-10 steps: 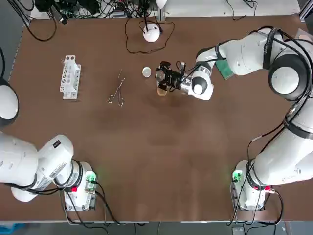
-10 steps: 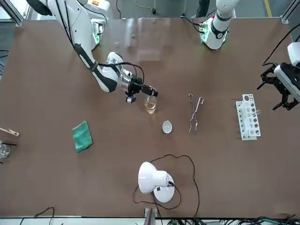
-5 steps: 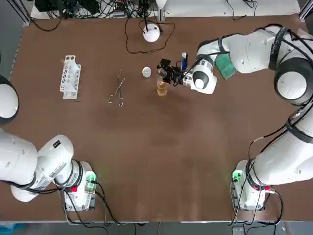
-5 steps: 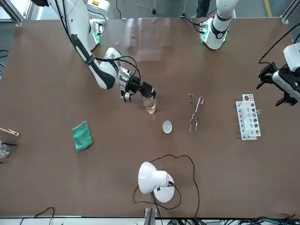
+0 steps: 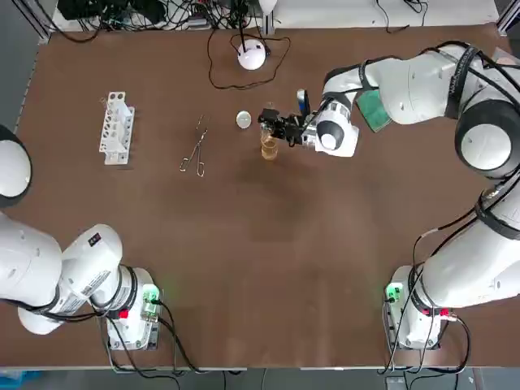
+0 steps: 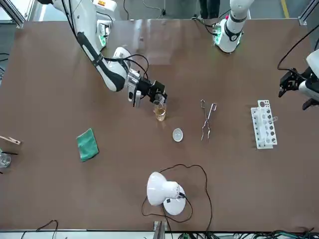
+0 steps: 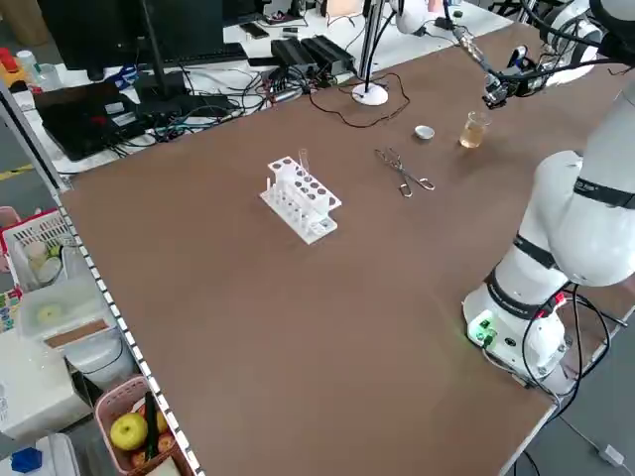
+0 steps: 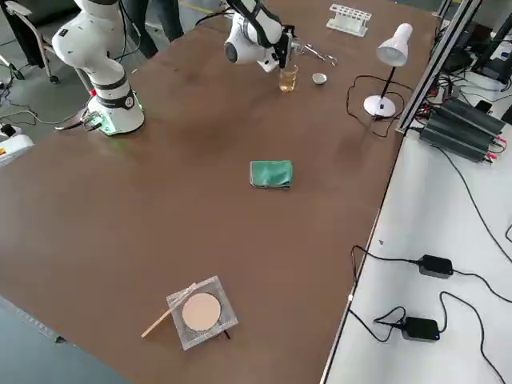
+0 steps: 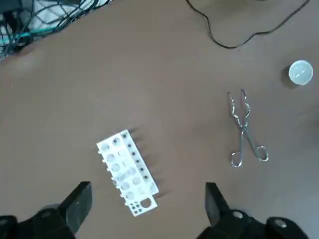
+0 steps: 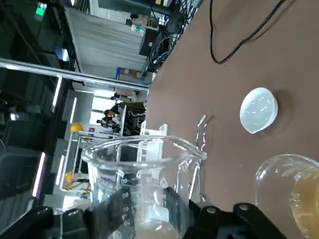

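Counter mid-back: right pincer [image 5: 272,124], clamped on small beaker [image 10: 144,174], has rolled into its pour tilt above the amber glass [image 5: 269,147]; pour looks under way. Left pincer [image 9: 145,199] open over tube rack [image 9: 127,172].

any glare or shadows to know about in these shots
Front view: a pale sheen lies on the table near the arm bases. Right wrist view: the beaker in the right jaws catches light on its rim; the white dish throws a shadow.
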Available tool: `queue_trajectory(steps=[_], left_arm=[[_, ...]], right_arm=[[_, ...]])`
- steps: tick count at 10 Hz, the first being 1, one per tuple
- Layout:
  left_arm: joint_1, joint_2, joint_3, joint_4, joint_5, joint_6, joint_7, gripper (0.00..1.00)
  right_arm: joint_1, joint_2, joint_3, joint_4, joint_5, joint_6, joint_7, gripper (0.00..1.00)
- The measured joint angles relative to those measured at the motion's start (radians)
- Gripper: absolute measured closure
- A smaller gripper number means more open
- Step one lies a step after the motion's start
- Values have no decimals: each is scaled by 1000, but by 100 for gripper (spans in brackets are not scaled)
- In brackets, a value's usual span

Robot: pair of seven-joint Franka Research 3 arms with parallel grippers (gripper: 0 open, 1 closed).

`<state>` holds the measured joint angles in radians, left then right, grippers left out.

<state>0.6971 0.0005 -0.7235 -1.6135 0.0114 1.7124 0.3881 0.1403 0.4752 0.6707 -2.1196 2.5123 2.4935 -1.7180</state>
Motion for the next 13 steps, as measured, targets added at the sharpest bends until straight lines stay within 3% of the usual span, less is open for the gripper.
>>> queue_trajectory(steps=[2,6,9,10,13], left_arm=[[-73,0,29,14,15,-48,-182,0],[-355,0,337,35,15,-53,-212,0],[-513,-6,471,48,15,-59,-216,0],[-541,-7,502,48,15,-62,-217,0],[-541,-7,513,62,15,-63,-217,0]], right_arm=[[19,-16,2,-2,0,25,-107,62],[25,-62,0,-13,0,30,-298,62],[-12,-91,-8,-21,-4,42,-500,62],[-35,-100,-10,-37,-21,41,-558,62],[-120,-116,-12,-90,-141,-1,-634,62]])
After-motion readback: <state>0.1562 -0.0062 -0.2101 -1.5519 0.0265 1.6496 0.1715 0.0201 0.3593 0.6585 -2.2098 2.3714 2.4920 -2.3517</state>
